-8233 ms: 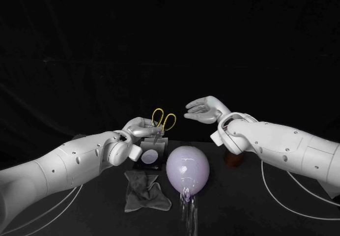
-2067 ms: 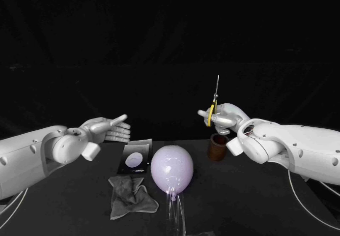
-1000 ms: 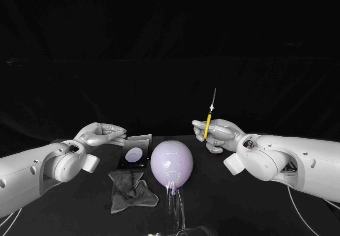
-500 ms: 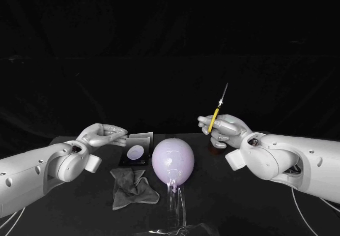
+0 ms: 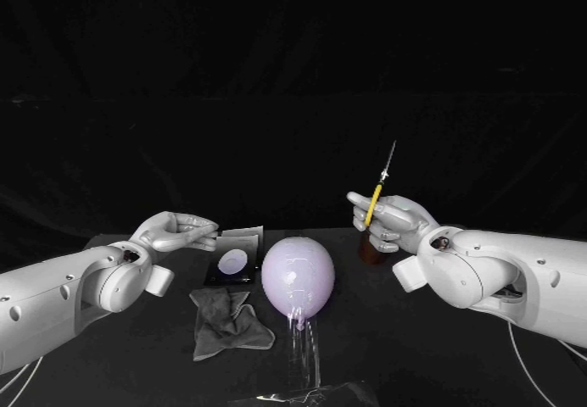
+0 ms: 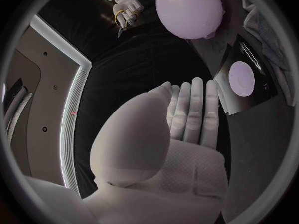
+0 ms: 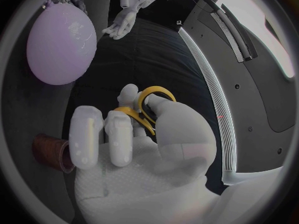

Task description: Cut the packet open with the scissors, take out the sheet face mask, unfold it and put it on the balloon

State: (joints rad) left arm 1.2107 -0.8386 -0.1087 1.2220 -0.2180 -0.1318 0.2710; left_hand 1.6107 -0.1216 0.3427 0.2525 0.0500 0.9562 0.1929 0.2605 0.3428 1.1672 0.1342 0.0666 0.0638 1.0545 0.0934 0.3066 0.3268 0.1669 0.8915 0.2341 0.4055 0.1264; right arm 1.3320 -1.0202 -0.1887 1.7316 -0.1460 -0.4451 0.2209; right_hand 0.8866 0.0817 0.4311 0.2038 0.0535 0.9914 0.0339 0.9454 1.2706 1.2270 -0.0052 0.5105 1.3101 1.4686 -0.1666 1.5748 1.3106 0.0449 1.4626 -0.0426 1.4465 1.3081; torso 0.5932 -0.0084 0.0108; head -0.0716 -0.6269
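Observation:
The pale purple balloon (image 5: pixel 298 273) (image 6: pixel 190 10) (image 7: pixel 61 42) stands at the table's middle. To its left lies the dark packet (image 5: pixel 235 261) (image 6: pixel 246 79) with a white oval on it. My left hand (image 5: pixel 177 231) (image 6: pixel 187 114) hovers beside the packet's far left edge, fingers stretched out and holding nothing. To the right of the balloon, my raised right hand (image 5: pixel 394 222) (image 7: pixel 124 134) grips the yellow-handled scissors (image 5: pixel 377 199) (image 7: pixel 146 109), blades pointing up and leaning right. The face mask is hidden.
A crumpled grey cloth (image 5: pixel 226 326) lies in front of the packet, left of the balloon. A brown cup (image 5: pixel 367 252) (image 7: pixel 50 152) stands behind my right hand. The balloon's clear holder (image 5: pixel 306 365) runs toward the table's front edge.
My right hand has risen and taken over the scissors, whose blades now lean right instead of standing upright. The left hand has stayed beside the packet.

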